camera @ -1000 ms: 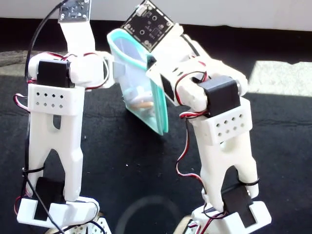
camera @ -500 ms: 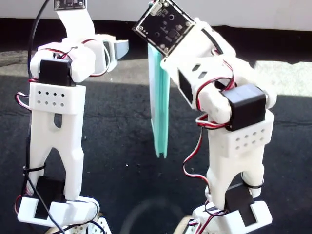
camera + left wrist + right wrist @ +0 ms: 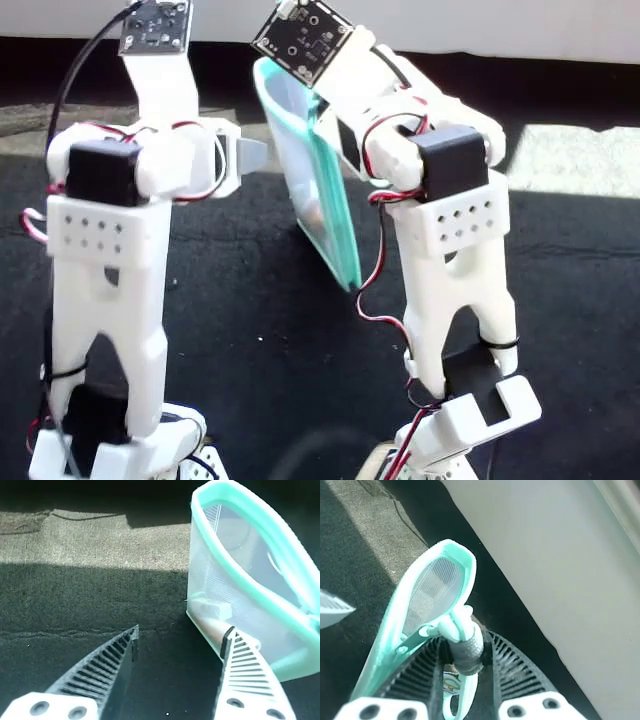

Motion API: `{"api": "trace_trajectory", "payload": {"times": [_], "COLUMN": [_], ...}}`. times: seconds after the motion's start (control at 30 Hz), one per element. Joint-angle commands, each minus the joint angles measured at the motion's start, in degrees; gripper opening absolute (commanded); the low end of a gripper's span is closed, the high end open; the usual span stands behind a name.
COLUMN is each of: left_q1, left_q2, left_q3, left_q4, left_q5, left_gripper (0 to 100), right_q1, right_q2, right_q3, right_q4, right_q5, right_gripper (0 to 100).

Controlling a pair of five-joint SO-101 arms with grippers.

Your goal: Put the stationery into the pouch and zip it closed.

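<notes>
The right claw (image 3: 465,642) is closed narrowly on the dark zip tab (image 3: 467,652) at the top end of the pouch (image 3: 320,190). The pouch, clear with a mint-green rim, hangs tilted between the 2 arms over the black worktop (image 3: 250,330), its lower corner pointing toward the near side. Whether that corner touches the worktop cannot be told. Through the clear wall a small white block (image 3: 212,609) lies low inside the pouch. The left claw (image 3: 182,631) is spread wide and holds nothing, with 1 fingertip just beside the pouch's lower edge. A white wall (image 3: 545,555) borders the far side.
</notes>
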Motion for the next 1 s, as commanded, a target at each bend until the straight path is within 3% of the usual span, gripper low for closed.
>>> {"api": "trace_trajectory", "payload": {"times": [0.0,0.27,0.6,0.77,0.97], "left_q1": [4.09,13.32,13.67,13.58,14.02], "left_q2": [-2.51,-3.03,-2.51,-2.59,-2.59], "left_q3": [-1.80,-1.80,-1.80,1.98,10.24], "left_q4": [0.26,0.53,0.09,-7.38,-13.98], "left_q5": [0.44,0.44,2.20,6.68,7.03], "left_gripper": [28,28,28,32,32], "right_q1": [0.92,1.01,3.74,3.82,3.82], "right_q2": [-0.13,-0.04,0.04,-0.31,-0.31], "right_q3": [-0.75,-0.75,-0.40,-0.48,-0.40], "right_q4": [-3.21,-3.21,-2.86,-2.77,-2.77], "right_q5": [0.53,0.53,0.53,0.53,0.53], "right_gripper": [0.5,0.5,0.5,0.5,0.5]}}
